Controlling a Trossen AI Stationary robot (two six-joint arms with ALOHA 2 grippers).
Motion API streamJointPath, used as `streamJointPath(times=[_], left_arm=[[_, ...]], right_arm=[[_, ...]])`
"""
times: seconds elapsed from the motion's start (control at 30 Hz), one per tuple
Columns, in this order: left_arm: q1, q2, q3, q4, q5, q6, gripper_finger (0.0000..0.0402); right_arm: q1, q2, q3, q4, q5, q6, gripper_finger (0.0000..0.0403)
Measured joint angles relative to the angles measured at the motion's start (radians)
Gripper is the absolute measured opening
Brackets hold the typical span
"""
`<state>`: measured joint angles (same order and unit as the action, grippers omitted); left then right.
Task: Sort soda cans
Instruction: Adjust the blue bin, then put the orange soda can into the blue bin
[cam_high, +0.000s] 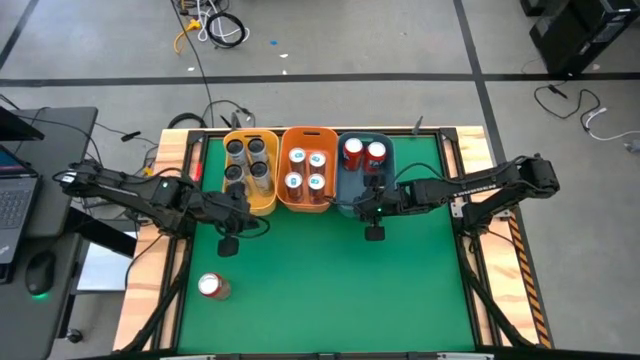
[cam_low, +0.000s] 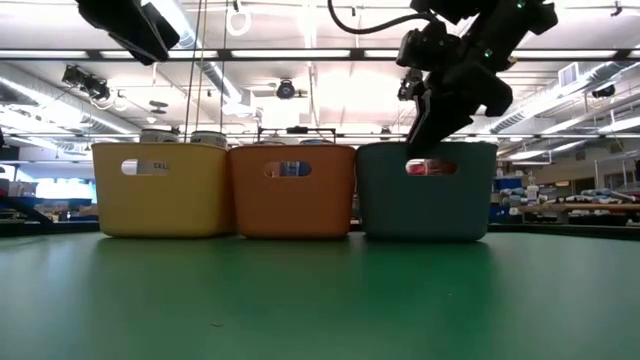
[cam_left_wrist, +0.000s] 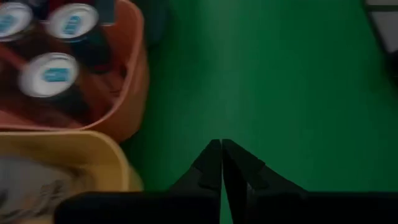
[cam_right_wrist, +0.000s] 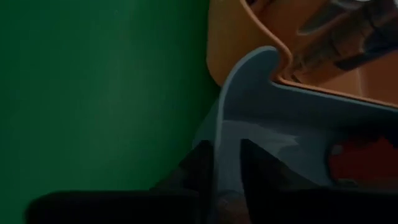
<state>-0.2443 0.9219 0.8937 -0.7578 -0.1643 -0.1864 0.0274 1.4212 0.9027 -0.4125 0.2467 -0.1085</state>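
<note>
Can (cam_high: 212, 287) lies apart (high view only).

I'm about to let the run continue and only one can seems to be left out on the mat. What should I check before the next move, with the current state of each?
1. Left gripper free for a pick: ok, fingers shut and holding nothing, over the green mat beside the yellow bin.
2. Right gripper clear of the bins: not ok, its fingers straddle the blue bin front wall.
3. Right gripper holding a can: cannot tell.
4. Loose red can reachable: ok, lying alone near the mat's front left, nearer the left arm.
5. Room in the blue bin: ok, two red cans sit at its back.
</note>
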Motion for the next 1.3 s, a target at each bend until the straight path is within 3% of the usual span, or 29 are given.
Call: streamJointPath(times=[0.13, 0.23, 0.4, 0.53, 0.67, 0.87, 1.1, 1.3], left_arm=[[-0.001, 0.035, 0.047, -0.024, 0.067, -0.043, 0.0044], [-0.017, 0.084, 0.123, -0.154, 0.080, -0.109, 0.0061], [-0.106, 0.202, 0.255, -0.359, 0.093, -0.198, 0.0072], [-0.184, 0.297, 0.342, -0.471, 0.160, -0.340, 0.0072], [-0.272, 0.347, 0.381, -0.492, 0.263, -0.560, 0.0073], [-0.423, 0.389, 0.379, -0.484, 0.284, -0.884, 0.0093], [-0.551, 0.448, 0.379, -0.458, 0.251, -1.124, 0.0172], [-0.564, 0.491, 0.379, -0.468, 0.237, -1.187, 0.0263]], right_arm=[[0.001, 0.000, 0.052, -0.078, 0.016, 0.057, 0.0128], [0.013, -0.001, 0.119, -0.133, 0.023, 0.087, 0.0172], [0.039, -0.002, 0.191, -0.161, 0.022, 0.105, 0.0230], [0.062, -0.002, 0.198, -0.144, 0.021, 0.124, 0.0259], [0.086, -0.002, 0.196, -0.121, 0.018, 0.159, 0.0276], [0.130, -0.002, 0.195, -0.070, 0.016, 0.162, 0.0287], [0.170, -0.002, 0.195, -0.030, 0.015, 0.172, 0.0284], [0.189, -0.002, 0.194, -0.026, 0.015, 0.209, 0.0285]])
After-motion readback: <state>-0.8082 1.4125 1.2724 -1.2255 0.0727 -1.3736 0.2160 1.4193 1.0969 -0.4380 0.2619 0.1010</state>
